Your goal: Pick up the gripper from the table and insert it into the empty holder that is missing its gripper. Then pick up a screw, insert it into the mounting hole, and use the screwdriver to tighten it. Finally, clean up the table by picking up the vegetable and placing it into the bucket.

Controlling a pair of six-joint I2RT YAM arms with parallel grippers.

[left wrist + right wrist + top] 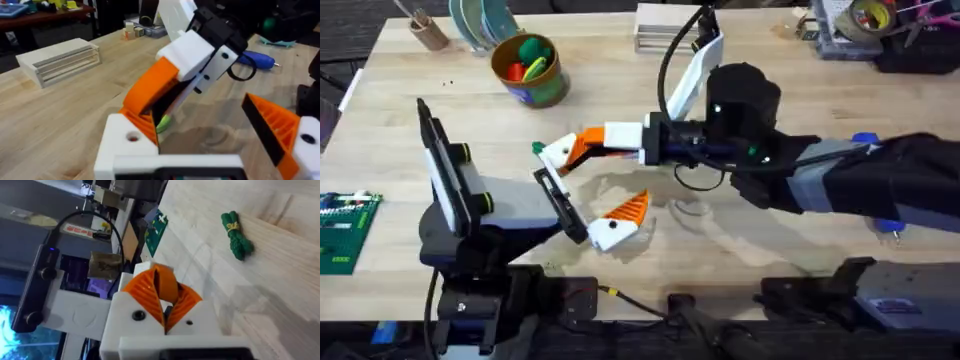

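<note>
Gripper (165,286) seems pinched in clenched right claw (578,150) at holder (556,153) of released left claw (590,185); screwing and vegetable (236,240) cleanup remain.

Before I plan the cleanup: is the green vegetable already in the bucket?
No, the vegetable lies on the bare table in the right wrist view.

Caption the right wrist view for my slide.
Right gripper shut on orange gripper above table, green vegetable beyond.
</note>
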